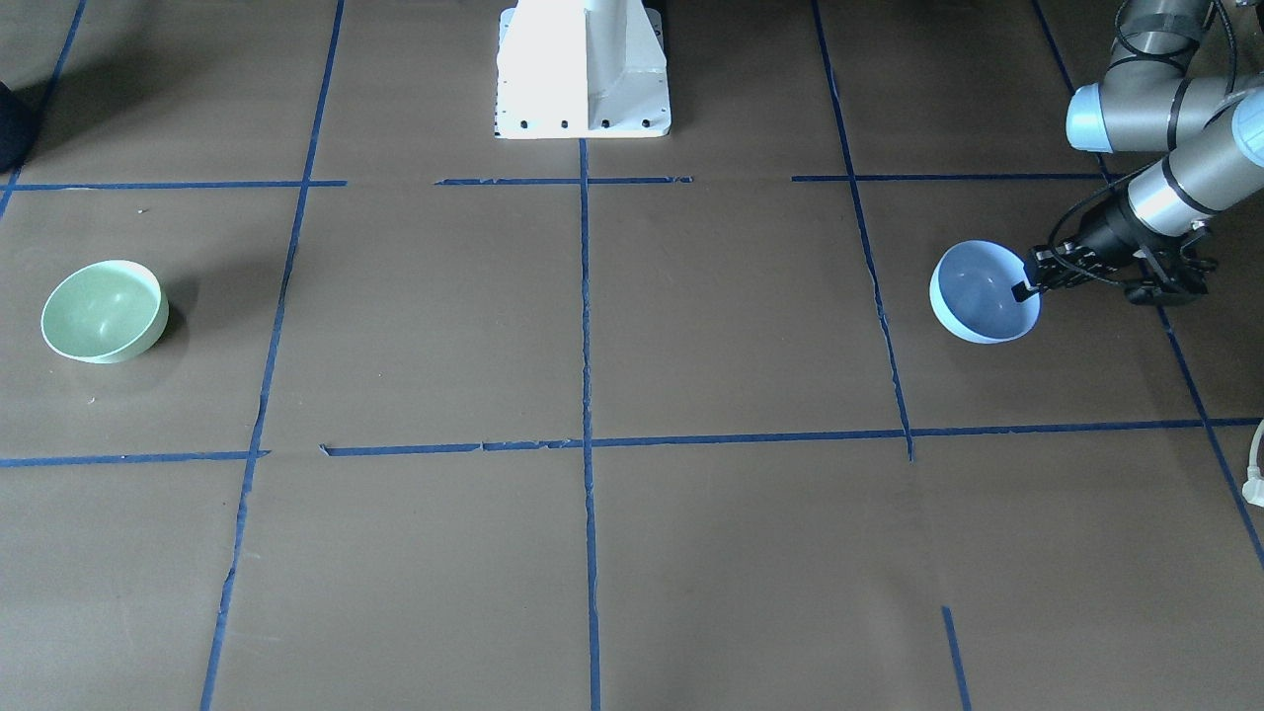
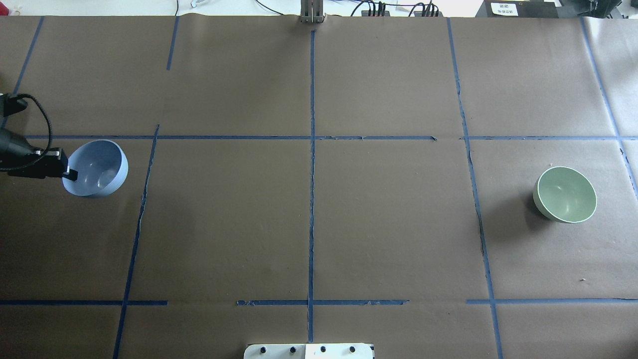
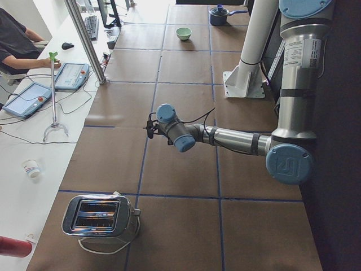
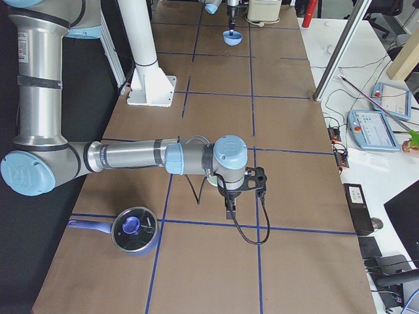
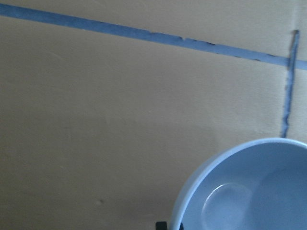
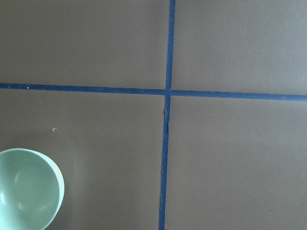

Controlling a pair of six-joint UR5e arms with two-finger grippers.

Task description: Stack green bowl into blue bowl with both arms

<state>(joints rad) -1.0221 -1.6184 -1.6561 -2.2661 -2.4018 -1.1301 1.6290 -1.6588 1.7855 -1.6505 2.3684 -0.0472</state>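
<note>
Blue bowl [image 5: 249, 191]: left claw [image 1: 1027, 289] is clamping its rim; pickup seemingly proceeding.
Right claw [image 4: 230, 213]: empty; cannot tell whether open or closed.
Next: green bowl [image 2: 565, 194] is probably needing grasping.

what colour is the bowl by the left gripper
The bowl is pale blue, best seen in the overhead view.

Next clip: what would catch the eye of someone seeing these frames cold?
First, the blue bowl at the table's left end, its rim pinched by the left gripper. Then, far across the brown table with its blue tape grid, the green bowl sits alone near the right end, with nothing touching it.
</note>
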